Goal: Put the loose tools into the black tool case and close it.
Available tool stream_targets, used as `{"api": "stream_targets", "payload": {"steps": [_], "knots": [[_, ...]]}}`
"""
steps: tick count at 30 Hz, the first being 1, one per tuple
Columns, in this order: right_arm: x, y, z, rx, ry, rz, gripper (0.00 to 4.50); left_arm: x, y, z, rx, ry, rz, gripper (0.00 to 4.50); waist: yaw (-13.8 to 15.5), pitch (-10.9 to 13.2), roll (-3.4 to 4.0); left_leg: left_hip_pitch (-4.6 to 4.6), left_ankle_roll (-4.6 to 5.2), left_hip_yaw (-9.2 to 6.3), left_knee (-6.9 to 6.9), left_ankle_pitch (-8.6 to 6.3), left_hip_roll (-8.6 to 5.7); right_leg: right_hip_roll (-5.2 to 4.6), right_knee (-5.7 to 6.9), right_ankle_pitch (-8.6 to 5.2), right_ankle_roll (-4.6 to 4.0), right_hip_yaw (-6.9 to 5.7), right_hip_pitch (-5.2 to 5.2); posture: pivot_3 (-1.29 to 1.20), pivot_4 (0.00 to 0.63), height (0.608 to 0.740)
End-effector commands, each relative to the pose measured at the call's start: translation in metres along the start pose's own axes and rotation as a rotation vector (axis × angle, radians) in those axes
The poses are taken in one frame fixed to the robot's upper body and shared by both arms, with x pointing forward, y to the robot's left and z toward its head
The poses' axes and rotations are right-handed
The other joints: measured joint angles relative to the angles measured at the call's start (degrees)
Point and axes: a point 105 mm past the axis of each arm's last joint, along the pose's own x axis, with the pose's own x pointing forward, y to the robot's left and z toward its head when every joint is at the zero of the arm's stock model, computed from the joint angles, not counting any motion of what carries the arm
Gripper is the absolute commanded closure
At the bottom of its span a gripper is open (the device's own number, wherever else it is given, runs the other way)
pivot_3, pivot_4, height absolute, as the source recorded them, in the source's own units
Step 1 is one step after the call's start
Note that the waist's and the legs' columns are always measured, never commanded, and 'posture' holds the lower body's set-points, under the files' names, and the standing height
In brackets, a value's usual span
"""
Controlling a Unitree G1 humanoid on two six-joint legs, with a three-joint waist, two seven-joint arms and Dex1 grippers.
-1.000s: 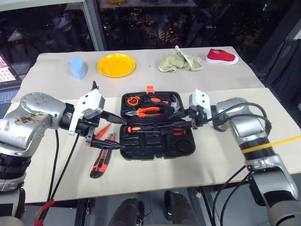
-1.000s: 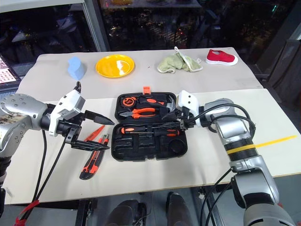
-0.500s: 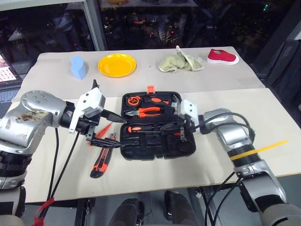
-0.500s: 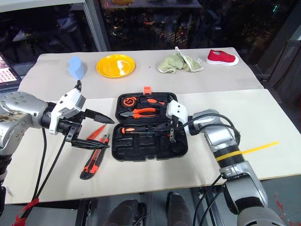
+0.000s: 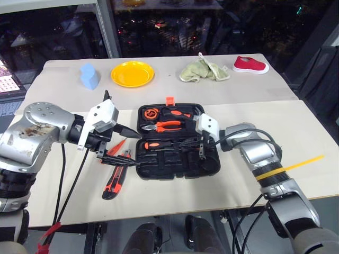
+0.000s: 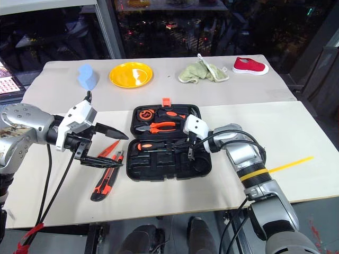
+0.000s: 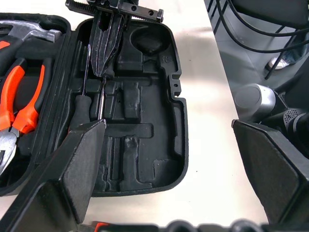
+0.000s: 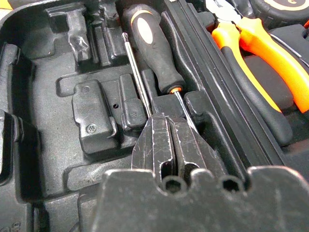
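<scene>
Black tool case (image 5: 177, 164); orange-handled pliers (image 5: 167, 125); yellow plate (image 5: 132, 73) upper left; red shoe (image 5: 250, 64) upper right; blue block (image 5: 88, 76); beige counter (image 5: 249, 174).

One black tool case (image 5: 177, 164), two black-and-orange screwdrivers (image 5: 159, 144) inside, one pair of orange pliers (image 5: 165, 125), one utility knife (image 5: 114, 182), one yellow plate (image 5: 132, 73), one red shoe (image 5: 250, 64), one blue block (image 5: 88, 75), one crumpled cloth (image 5: 203, 70)

Along the far edge of the tabletop (image 5: 249, 174), well beyond both hands: blue sponge-like block (image 5: 88, 75), yellow plate (image 5: 132, 73), crumpled green cloth (image 5: 203, 70), red shoe (image 5: 250, 64). Just beyond the right hand: orange-handled pliers (image 5: 166, 125) and steel-headed hammer (image 5: 195, 116).
</scene>
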Motion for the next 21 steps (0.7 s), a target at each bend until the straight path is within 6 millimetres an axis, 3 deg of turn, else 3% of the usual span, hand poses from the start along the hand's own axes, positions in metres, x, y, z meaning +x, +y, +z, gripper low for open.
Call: {"api": "stream_targets", "payload": {"steps": [1,2,4,7,9,17,18,21], "knots": [[-0.03,-0.004,0.042,0.05,-0.197,-0.091,4.44,0.001,0.005,0.004,0.041,-0.009,0.016,0.0,0.14,0.03,0.01,-0.06,0.0,-0.02,0.0,0.0,0.0,0.0,0.0,0.0,0.0,-0.01,-0.05,0.0,0.15,0.74],[-0.038,-0.003,0.049,0.054,-0.23,-0.109,4.44,0.001,0.005,0.004,0.041,-0.012,0.018,0.0,0.09,0.03,0.01,-0.15,0.0,-0.04,0.0,0.0,0.0,-0.01,0.0,0.0,0.0,-0.01,-0.13,0.0,0.15,0.74],[-0.075,0.009,0.07,0.09,-0.326,-0.158,4.44,0.004,0.007,0.004,0.035,-0.035,0.032,0.0,0.24,0.04,0.03,-0.26,0.01,-0.03,0.0,0.0,-0.01,-0.02,-0.01,0.0,0.0,0.0,-0.21,0.0,0.15,0.74],[-0.104,0.035,0.079,0.113,-0.355,-0.158,3.71,0.005,0.008,0.004,0.019,-0.051,0.043,0.0,0.79,0.03,0.02,-0.5,0.02,-0.22,-0.03,-0.01,0.0,-0.02,-0.17,0.0,0.0,-0.13,-0.33,0.0,0.15,0.74],[-0.116,0.05,0.079,0.132,-0.352,-0.152,2.99,0.005,0.009,0.003,0.002,-0.051,0.048,0.0,1.1,0.04,0.02,-0.53,0.04,-0.27,-0.05,-0.02,0.0,0.0,-0.25,0.0,0.0,-0.18,-0.32,0.0,0.15,0.74],[-0.132,0.07,0.08,0.182,-0.354,-0.172,0.25,-0.012,0.015,-0.007,-0.086,-0.037,0.156,0.0,0.95,0.05,0.01,-0.2,0.17,-0.04,-0.05,-0.09,0.05,-0.12,-0.29,0.0,0.06,-0.03,0.0,0.0,0.15,0.74],[-0.134,0.07,0.081,0.179,-0.354,-0.173,0.05,-0.018,0.015,-0.01,-0.107,-0.031,0.192,0.0,0.88,0.05,0.01,-0.15,0.28,-0.04,-0.05,-0.15,0.07,-0.12,-0.28,-0.01,0.06,-0.03,0.04,0.0,0.15,0.74],[-0.138,0.067,0.082,0.177,-0.357,-0.168,0.05,-0.047,0.008,-0.034,-0.212,0.003,0.341,0.0,0.44,0.05,0.02,-0.09,0.28,-0.01,-0.06,-0.15,0.15,-0.1,-0.26,-0.02,0.07,0.0,0.03,0.0,0.15,0.74]]}}
